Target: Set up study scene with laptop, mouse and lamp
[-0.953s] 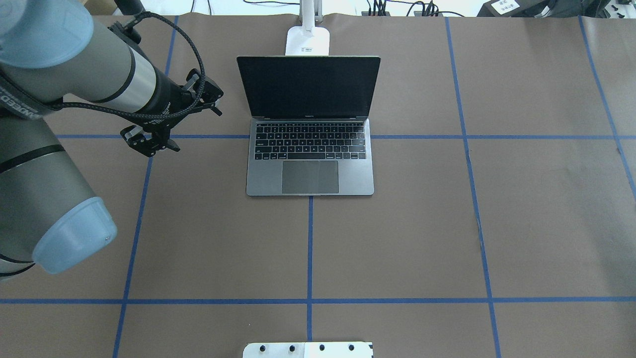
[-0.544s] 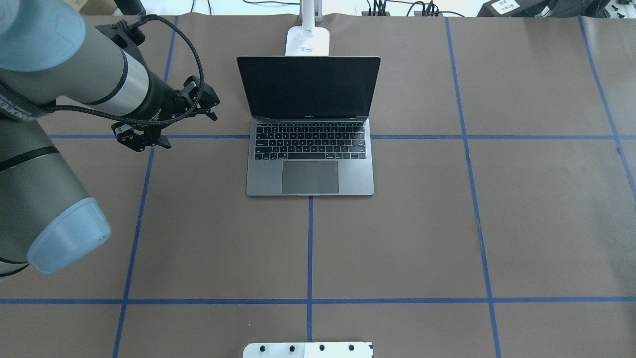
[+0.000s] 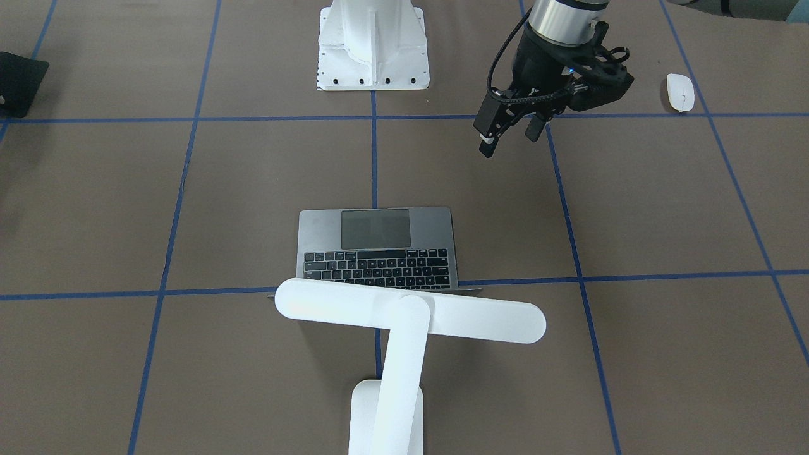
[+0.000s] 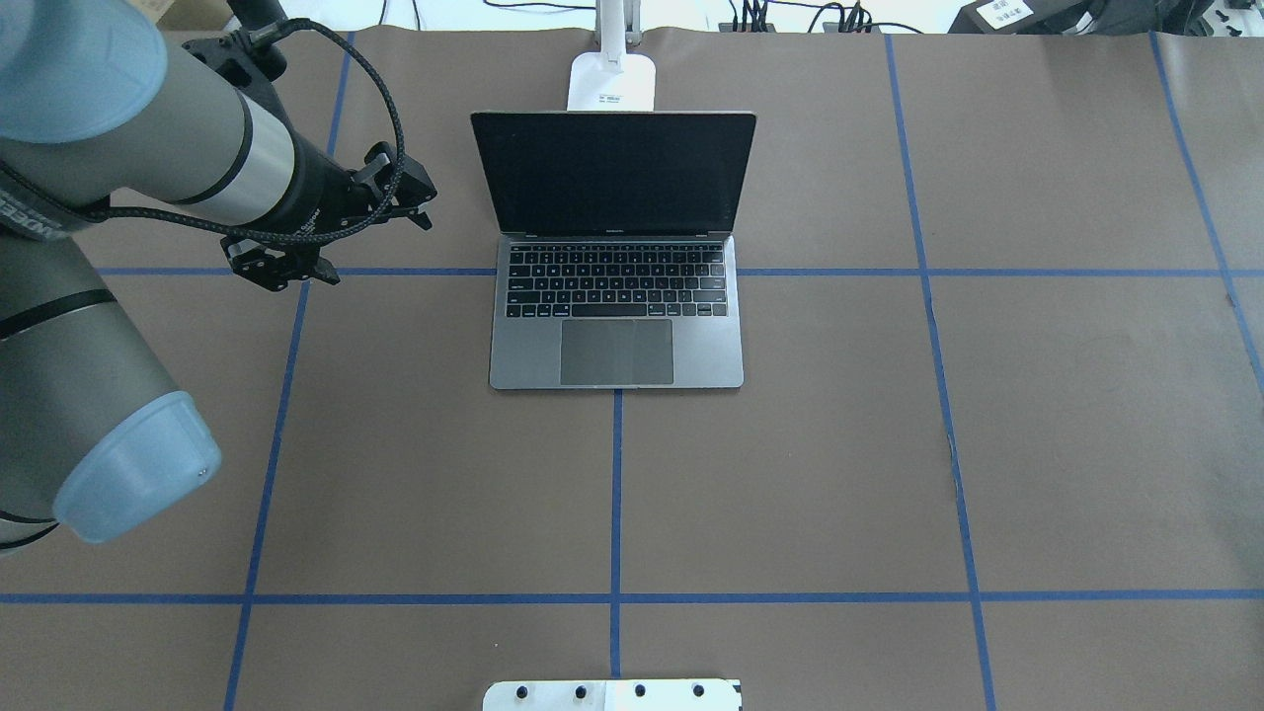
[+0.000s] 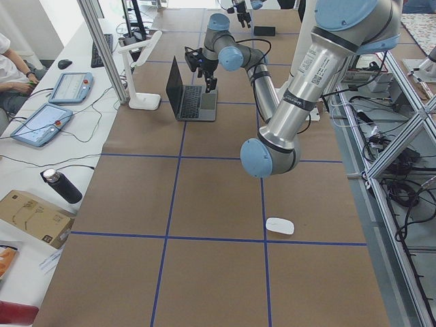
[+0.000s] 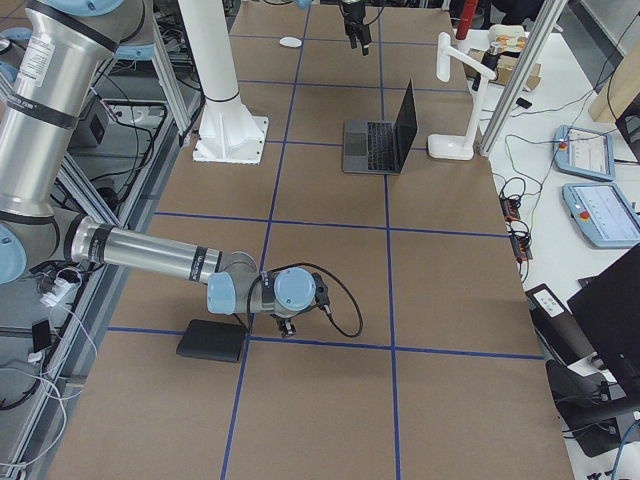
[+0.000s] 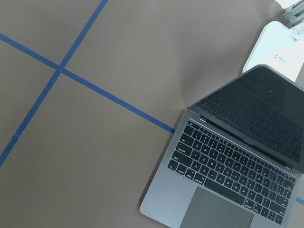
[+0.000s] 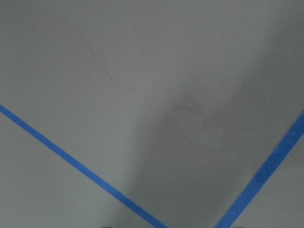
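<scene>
The laptop (image 4: 616, 341) stands open at the table's middle, with its dark screen upright; it also shows in the left wrist view (image 7: 171, 199). The lamp (image 3: 411, 309) stands right behind it, with its bar head over the screen's top edge and its base (image 4: 612, 81) at the far edge. The mouse (image 3: 681, 92) lies on the robot's left side near the robot's edge, outside the overhead view. My left gripper (image 4: 380, 252) is open and empty, above the table to the left of the laptop. My right gripper (image 6: 285, 325) is low beside a black mat; I cannot tell whether it is open or shut.
The white robot pedestal (image 3: 373, 44) stands at the near middle edge. A flat black mat (image 3: 19, 82) lies on the robot's right side. Blue tape lines cross the brown table. Tablets, cables and a bottle (image 5: 61, 185) lie beyond the far edge.
My left gripper has drawn back a little to the left, away from the laptop, still open. The laptop and the lamp have not moved.
</scene>
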`<control>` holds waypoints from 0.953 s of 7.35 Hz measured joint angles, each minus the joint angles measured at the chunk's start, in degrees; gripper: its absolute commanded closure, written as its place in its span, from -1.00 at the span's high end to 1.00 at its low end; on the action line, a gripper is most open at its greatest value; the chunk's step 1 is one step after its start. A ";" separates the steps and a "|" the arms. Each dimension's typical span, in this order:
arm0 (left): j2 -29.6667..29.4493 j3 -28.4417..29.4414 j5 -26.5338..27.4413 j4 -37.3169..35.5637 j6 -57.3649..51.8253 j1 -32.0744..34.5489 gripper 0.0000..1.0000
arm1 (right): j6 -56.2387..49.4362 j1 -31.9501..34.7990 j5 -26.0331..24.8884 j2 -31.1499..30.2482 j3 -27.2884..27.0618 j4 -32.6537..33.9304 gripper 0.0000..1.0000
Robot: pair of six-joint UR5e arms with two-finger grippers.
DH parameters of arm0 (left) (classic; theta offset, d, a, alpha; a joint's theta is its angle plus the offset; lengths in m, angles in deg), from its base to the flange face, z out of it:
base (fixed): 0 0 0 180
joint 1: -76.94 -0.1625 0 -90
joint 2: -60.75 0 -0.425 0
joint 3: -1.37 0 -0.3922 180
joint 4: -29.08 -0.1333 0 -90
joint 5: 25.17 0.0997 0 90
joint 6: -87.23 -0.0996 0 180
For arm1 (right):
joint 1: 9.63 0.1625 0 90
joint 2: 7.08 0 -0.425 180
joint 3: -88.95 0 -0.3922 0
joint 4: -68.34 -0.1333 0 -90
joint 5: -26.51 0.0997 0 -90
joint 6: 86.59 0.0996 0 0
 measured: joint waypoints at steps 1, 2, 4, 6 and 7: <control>-0.17 -0.32 0.70 0.00 0.00 0.03 0.99 | -1.99 -1.00 0.82 -0.16 1.38 0.02 0.78; -0.28 -0.50 1.08 0.03 0.02 0.01 0.99 | -4.92 -1.51 1.13 -0.19 3.57 0.04 0.78; -0.58 -0.85 1.95 0.07 0.25 -0.02 0.99 | -7.58 -2.00 1.02 -0.28 5.70 0.29 0.78; -0.91 -1.02 2.79 0.02 0.36 -0.06 0.99 | -8.89 -2.23 0.86 -1.18 5.93 0.49 0.78; -1.04 -1.05 2.92 0.01 0.43 -0.07 0.99 | -9.20 -2.23 0.90 -1.66 5.89 0.61 0.78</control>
